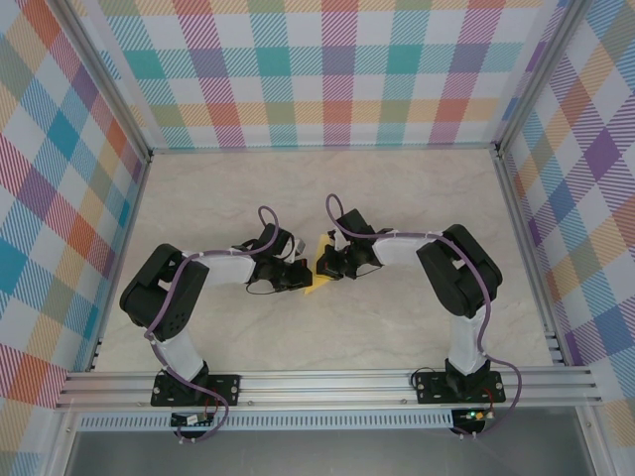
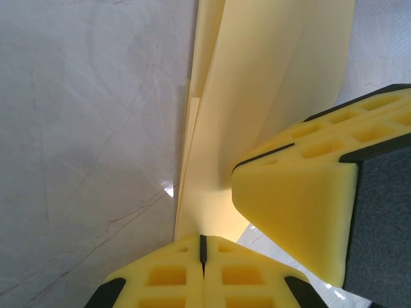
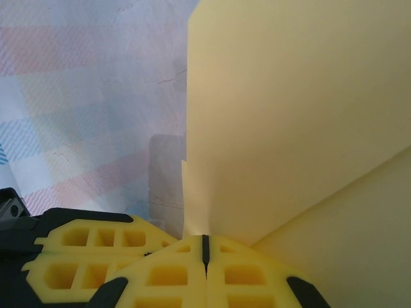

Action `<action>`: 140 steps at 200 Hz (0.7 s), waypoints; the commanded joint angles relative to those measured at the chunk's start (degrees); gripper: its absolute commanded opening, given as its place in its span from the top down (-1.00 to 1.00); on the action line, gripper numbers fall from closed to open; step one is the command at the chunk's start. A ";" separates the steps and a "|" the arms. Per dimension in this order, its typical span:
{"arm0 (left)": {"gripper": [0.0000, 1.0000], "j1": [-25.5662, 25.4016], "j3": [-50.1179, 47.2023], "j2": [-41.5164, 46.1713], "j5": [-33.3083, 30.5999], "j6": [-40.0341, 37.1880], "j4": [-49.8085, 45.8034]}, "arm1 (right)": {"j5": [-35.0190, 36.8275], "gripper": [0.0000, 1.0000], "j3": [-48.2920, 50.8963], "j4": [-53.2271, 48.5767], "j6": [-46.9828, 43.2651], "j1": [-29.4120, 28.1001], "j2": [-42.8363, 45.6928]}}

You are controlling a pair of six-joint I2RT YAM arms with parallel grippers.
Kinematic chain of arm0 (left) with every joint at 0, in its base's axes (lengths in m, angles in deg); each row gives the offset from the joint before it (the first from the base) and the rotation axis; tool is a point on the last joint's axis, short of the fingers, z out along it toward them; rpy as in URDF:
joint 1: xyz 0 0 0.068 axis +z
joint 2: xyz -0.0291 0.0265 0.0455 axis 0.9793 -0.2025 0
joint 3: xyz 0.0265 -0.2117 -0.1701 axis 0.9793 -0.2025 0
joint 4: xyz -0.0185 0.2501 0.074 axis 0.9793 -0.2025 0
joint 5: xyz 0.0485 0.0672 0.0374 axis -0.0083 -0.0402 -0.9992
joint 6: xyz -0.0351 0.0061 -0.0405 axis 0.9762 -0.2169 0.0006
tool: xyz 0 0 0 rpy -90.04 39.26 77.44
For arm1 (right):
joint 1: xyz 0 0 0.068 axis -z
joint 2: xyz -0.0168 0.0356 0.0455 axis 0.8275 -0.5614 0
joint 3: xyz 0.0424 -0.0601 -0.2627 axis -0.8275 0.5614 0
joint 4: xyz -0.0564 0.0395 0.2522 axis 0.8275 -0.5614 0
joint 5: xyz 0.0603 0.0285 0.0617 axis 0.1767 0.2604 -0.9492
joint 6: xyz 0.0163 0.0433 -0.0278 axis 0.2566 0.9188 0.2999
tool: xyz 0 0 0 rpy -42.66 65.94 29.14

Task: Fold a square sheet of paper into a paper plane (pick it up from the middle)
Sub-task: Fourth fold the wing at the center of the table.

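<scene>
Near the centre of the top view, we see the left gripper (image 1: 301, 279) and the right gripper (image 1: 323, 266) meeting almost tip to tip. Each has its jaws closed on the creased yellow sheet of paper (image 1: 319, 244), held between them at mid-frame. We judge that this double pinch steadies a fold for creasing. Beyond lie the pale marbled table (image 1: 397, 188) and the plaid walls (image 1: 327, 69).

Pale marbled tabletop (image 1: 327, 332) at centre frame. Pastel plaid walls (image 1: 337, 69) on three sides. Aluminium rail (image 1: 327, 385) along the bottom.
</scene>
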 commanded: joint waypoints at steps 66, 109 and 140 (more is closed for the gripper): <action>1.00 0.40 -1.09 -1.59 -2.43 0.16 -4.01 | 2.16 0.98 -3.63 -4.49 -4.79 0.15 -4.22; 1.00 0.51 -1.67 -0.44 -2.08 -0.25 -7.15 | 1.83 0.99 -3.69 -3.42 -5.73 4.92 -4.21; 1.00 0.42 -2.46 -0.12 -1.69 -0.77 -8.03 | 1.36 0.99 -5.25 -2.80 -6.25 8.40 -5.46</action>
